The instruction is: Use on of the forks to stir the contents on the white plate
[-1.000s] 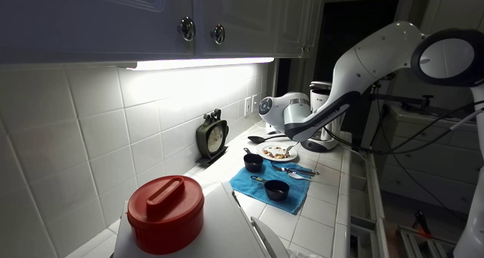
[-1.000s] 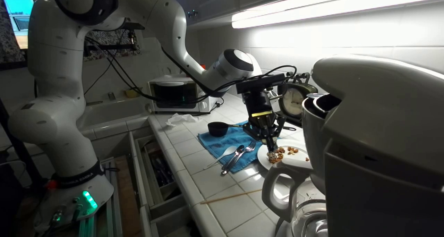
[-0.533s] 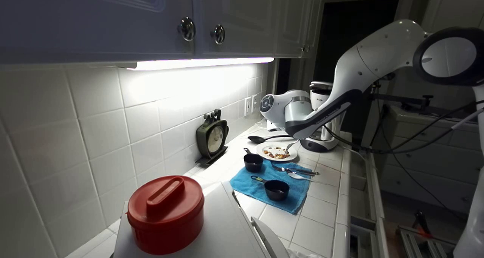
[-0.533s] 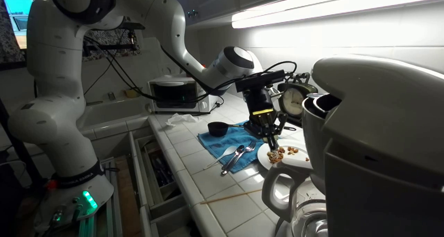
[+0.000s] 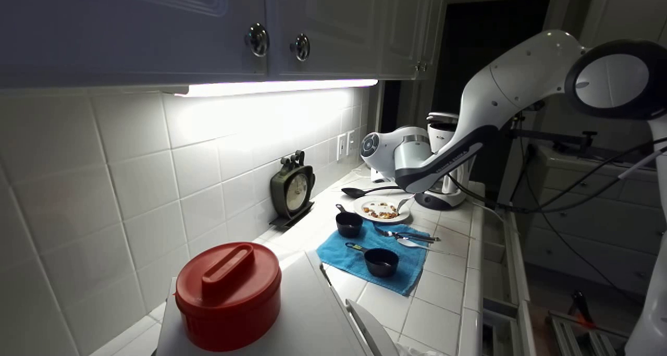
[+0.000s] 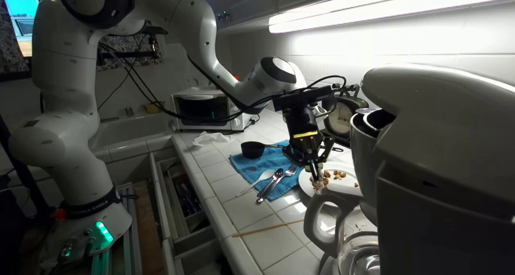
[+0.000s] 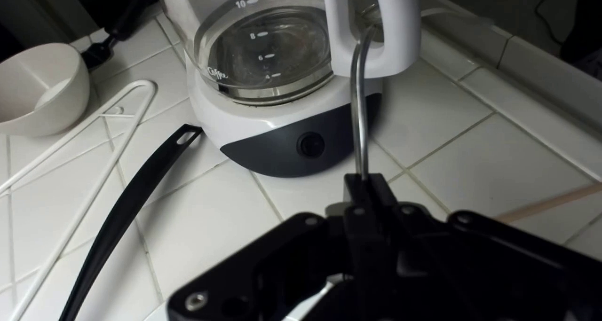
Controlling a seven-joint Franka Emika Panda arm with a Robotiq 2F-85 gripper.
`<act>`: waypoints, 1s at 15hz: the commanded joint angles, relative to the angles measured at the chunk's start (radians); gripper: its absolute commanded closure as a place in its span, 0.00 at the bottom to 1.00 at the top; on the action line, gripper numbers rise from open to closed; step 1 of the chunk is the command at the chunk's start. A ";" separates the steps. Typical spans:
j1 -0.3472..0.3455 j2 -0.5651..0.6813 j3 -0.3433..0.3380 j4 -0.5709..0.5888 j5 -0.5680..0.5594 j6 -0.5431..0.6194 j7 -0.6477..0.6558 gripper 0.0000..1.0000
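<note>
My gripper [image 7: 369, 185] is shut on a silver fork [image 7: 360, 119], whose bent metal shaft juts out from the fingertips in the wrist view. In an exterior view the gripper [image 6: 316, 168] points down over the near side of the white plate [image 6: 304, 183]. The fork's lower end [image 5: 402, 205] is at the brownish contents [image 5: 384, 215], near the edge of the white plate [image 5: 360, 208]; whether it touches them I cannot tell. Loose bits lie scattered across the plate. Another fork [image 6: 291, 170] rests on the blue towel. The arm hides my fingers in an exterior view.
A coffee maker [image 7: 282, 123] with a glass carafe stands close beyond the plate. Two dark measuring cups, one nearer the plate [image 5: 349, 224], sit on the blue towel [image 5: 333, 249] with spoons. A black ladle [image 5: 365, 191] and a clock-like scale [image 5: 295, 192] are by the wall.
The gripper and fork have shifted slightly, swinging a little one way and then back over the contents. The fork stays held throughout, and the plate has not moved.
</note>
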 commanded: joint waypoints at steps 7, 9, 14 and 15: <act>-0.008 -0.003 0.005 0.027 0.013 0.021 0.040 0.96; -0.007 0.011 0.005 0.044 0.015 0.026 0.048 0.96; -0.005 0.043 0.015 0.056 0.024 0.031 0.056 0.96; -0.005 0.048 0.018 0.056 0.026 0.031 0.055 0.96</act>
